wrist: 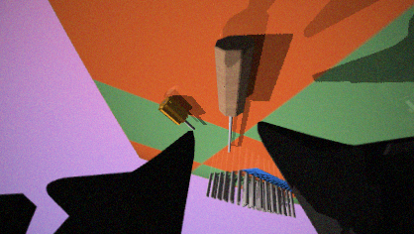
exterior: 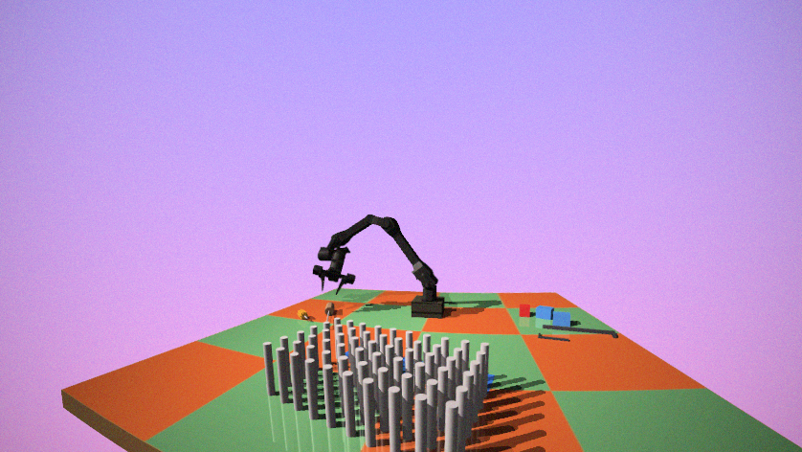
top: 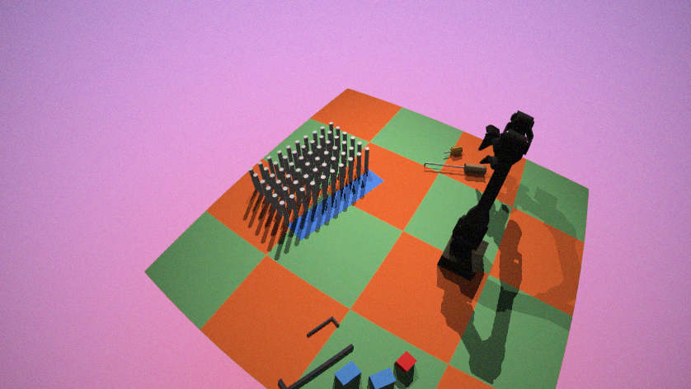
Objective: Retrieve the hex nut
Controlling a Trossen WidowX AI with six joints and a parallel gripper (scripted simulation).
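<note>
My gripper (top: 481, 154) (exterior: 329, 291) (wrist: 225, 131) is open and empty, raised above the table near the brown-handled hook tool (top: 475, 169) (exterior: 329, 308) (wrist: 229, 79). That tool lies flat, its thin metal shaft pointing toward the spacers and ending in a small bend. In the wrist view its handle lies beyond the fingertips and its shaft shows in the gap between them. The metal spacers (top: 367, 161) (exterior: 347, 404) (wrist: 258, 193) stand upright in a dense field. The blue taped strip (top: 374, 180) (exterior: 490, 382) (wrist: 262, 175) runs along their front. I cannot make out the hex nut.
A short yellow-handled tool (top: 455, 150) (exterior: 302, 313) (wrist: 173, 110) lies beside the hook tool. A large black L-shaped bar (top: 321, 367) (exterior: 578, 329), a small one (top: 321, 326) (exterior: 552, 337), two blue blocks (top: 347, 372) (exterior: 544, 312) and a red block (top: 406, 361) (exterior: 524, 309) are across the table.
</note>
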